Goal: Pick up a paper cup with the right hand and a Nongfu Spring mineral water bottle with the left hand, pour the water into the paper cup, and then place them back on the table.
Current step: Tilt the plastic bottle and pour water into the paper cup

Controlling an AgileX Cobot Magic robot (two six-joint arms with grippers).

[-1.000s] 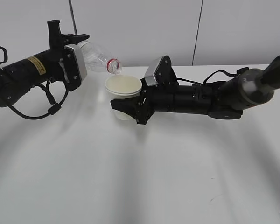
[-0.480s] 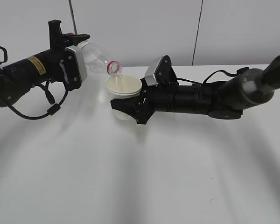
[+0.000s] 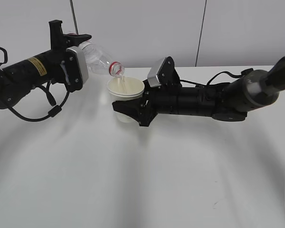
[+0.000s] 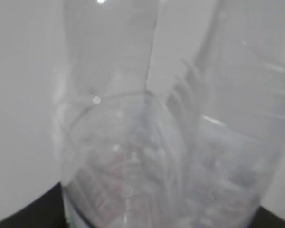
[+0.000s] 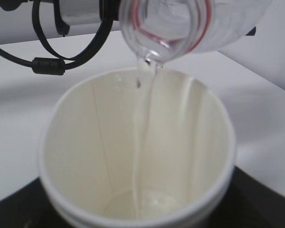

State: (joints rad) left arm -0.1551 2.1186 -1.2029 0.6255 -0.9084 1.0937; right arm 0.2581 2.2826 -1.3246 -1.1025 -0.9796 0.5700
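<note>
My left hand (image 3: 78, 52), with the yellow sticker, is shut on the clear Nongfu Spring bottle (image 3: 100, 61) and holds it tilted, its red-ringed mouth just above the cup. The bottle fills the left wrist view (image 4: 180, 156), blurred. My right hand (image 3: 130, 110) is shut on the cream-white paper cup (image 3: 126, 90) and holds it upright just above the table (image 3: 133, 180). In the right wrist view a thin stream of water (image 5: 145, 137) falls from the bottle mouth (image 5: 166, 33) into the cup (image 5: 85, 142). A little water lies on the cup's bottom.
A small dark scratch mark (image 3: 214, 204) is on the white tabletop at the front right. Black cables (image 3: 42, 114) hang under the left arm. A grey wall with vertical seams stands behind the table.
One second ago no water ran from the bottle. Since then the bottle's mouth has tipped down slightly and water streams into the cup. Both arms have stayed nearly in place.
</note>
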